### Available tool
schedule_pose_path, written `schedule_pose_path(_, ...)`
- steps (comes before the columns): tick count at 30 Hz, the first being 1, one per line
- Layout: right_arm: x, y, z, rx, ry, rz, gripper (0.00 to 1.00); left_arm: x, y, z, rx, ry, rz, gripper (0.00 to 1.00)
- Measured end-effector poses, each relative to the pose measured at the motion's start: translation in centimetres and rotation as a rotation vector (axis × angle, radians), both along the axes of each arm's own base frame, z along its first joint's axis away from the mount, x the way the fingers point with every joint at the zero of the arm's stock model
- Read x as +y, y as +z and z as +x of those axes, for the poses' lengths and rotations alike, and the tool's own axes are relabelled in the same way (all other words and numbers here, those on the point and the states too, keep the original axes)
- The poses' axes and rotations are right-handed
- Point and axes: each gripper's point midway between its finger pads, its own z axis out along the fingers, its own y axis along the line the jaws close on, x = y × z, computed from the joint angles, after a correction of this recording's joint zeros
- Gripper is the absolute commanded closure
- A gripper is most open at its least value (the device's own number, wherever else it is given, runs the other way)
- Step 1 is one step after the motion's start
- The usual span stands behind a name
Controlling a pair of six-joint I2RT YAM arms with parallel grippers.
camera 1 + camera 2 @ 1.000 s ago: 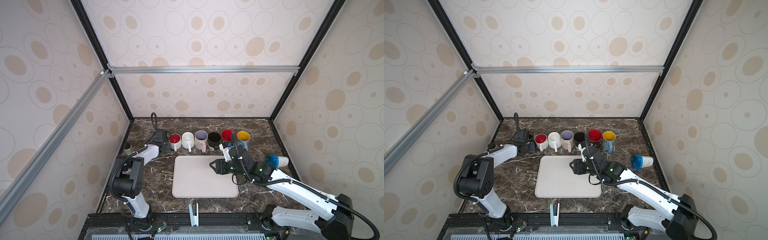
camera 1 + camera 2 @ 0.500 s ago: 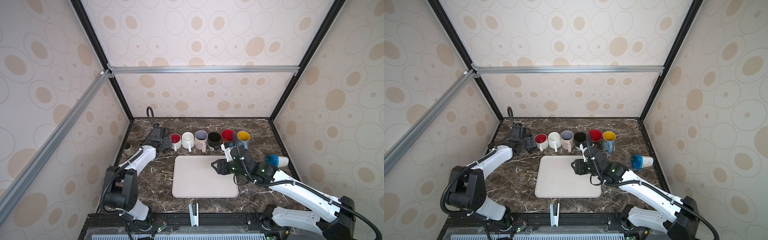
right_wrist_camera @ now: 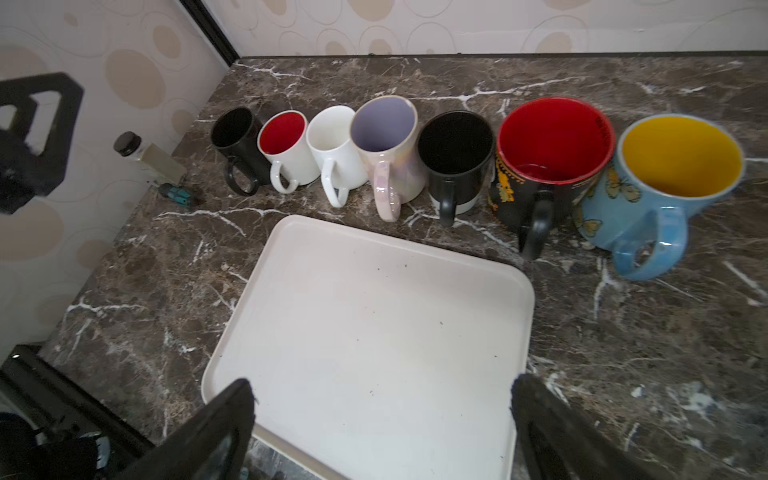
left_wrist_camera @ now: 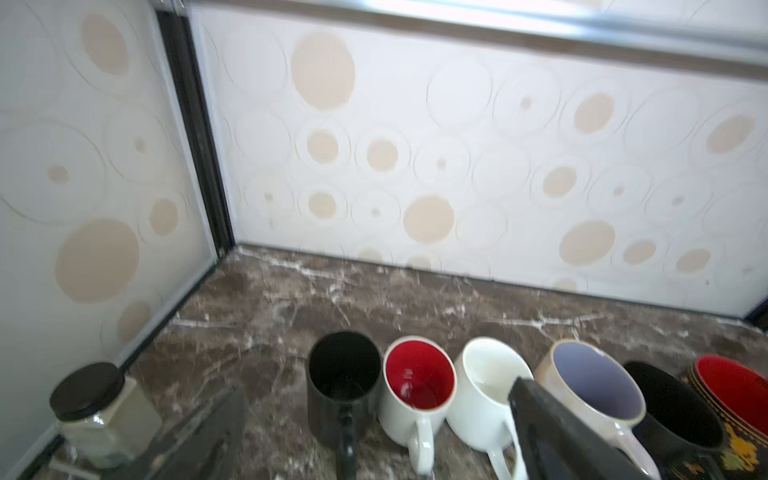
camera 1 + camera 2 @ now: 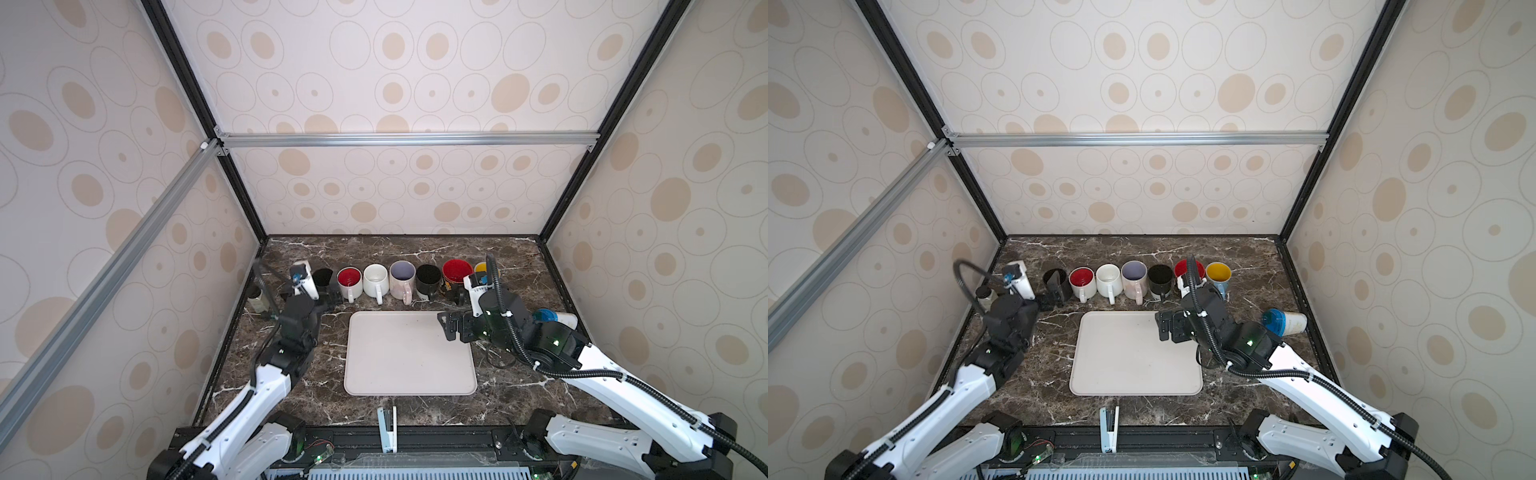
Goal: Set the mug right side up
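Several mugs stand mouth up in a row at the back of the marble table. The leftmost is a black mug [image 5: 322, 277] [image 5: 1054, 281] [image 4: 344, 374] [image 3: 232, 129], handle toward the front. My left gripper [image 5: 330, 296] [image 4: 378, 388] hovers just in front of it, open and holding nothing. Its fingers [image 4: 548, 419] sit apart from the black mug. The right gripper [image 5: 449, 326] [image 5: 1165, 326] [image 3: 382, 384] hangs open and empty above the right side of the white tray [image 5: 409, 353] [image 3: 365, 299].
The row also holds white, lavender, black, red-lined and yellow-lined blue mugs [image 3: 665, 187]. A glass jar [image 5: 257, 300] [image 4: 99, 411] and a small screwdriver [image 3: 178, 194] sit by the left wall. A blue-capped cup [image 5: 555, 318] lies on its side at the right.
My left gripper opened, let go of the black mug and drew back toward the front. The right gripper opened wider over the tray.
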Motion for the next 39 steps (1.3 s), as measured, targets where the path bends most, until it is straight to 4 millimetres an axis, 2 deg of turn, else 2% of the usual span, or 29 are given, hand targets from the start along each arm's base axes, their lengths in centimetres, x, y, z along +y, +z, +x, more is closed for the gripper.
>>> schedule_pose_path(2, -1.4, -0.2, 0.5, -0.046, -0.045, -0.051, 0.02, 1.2, -1.8, -0.5, -0.006, 0.050, 0.049, 0.00)
schedule_pose_path(5, -3.4, -1.2, 1.0, -0.116, -0.098, -0.145, 0.01, 2.5, -4.4, 0.6, 0.045, 0.106, 0.127, 0.00)
schedule_pose_path(7, -4.3, -2.3, 1.4, -0.156, -0.113, -0.214, 0.01, 3.8, -6.5, 1.4, 0.081, 0.143, 0.150, 0.00)
schedule_pose_path(11, -5.7, -4.1, 2.2, -0.232, -0.122, -0.356, 0.02, 5.9, -12.7, 1.9, 0.188, 0.184, 0.201, 0.00)
schedule_pose_path(15, -7.7, -4.8, 3.5, -0.277, -0.181, -0.436, 0.02, 7.3, -16.2, 1.3, 0.207, 0.195, 0.215, 0.00)
schedule_pose_path(18, -10.1, -5.7, 4.6, -0.287, -0.249, -0.468, 0.02, 8.9, -16.8, 0.7, 0.189, 0.215, 0.185, 0.00)
schedule_pose_path(20, -12.2, -6.5, 5.2, -0.277, -0.300, -0.489, 0.02, 9.4, -15.9, 0.9, 0.144, 0.215, 0.160, 0.00)
schedule_pose_path(24, -17.1, -8.6, 6.5, -0.223, -0.432, -0.500, 0.02, 8.5, -13.9, 2.6, 0.075, 0.156, 0.142, 0.00)
schedule_pose_path(26, -18.5, -10.1, 7.6, -0.196, -0.478, -0.503, 0.01, 8.1, -13.4, 3.1, 0.056, 0.129, 0.138, 0.00)
schedule_pose_path(28, -19.2, -12.4, 8.8, -0.173, -0.489, -0.505, 0.01, 7.7, -13.2, 3.3, 0.051, 0.110, 0.137, 0.00)
schedule_pose_path(32, -20.2, -18.4, 10.5, -0.101, -0.474, -0.519, 0.00, 7.0, -13.4, 3.5, 0.058, 0.065, 0.139, 0.00)
schedule_pose_path(33, -20.2, -19.2, 10.9, -0.095, -0.463, -0.500, 0.02, 6.8, -13.5, 3.6, 0.061, 0.054, 0.140, 0.00)
schedule_pose_path(37, -20.1, -19.4, 13.2, -0.199, -0.446, -0.383, 0.02, 6.4, -13.4, 3.9, 0.059, 0.030, 0.143, 0.00)
schedule_pose_path(39, -20.0, -20.3, 12.9, -0.185, -0.421, -0.357, 0.01, 6.3, -13.4, 3.9, 0.060, 0.025, 0.145, 0.00)
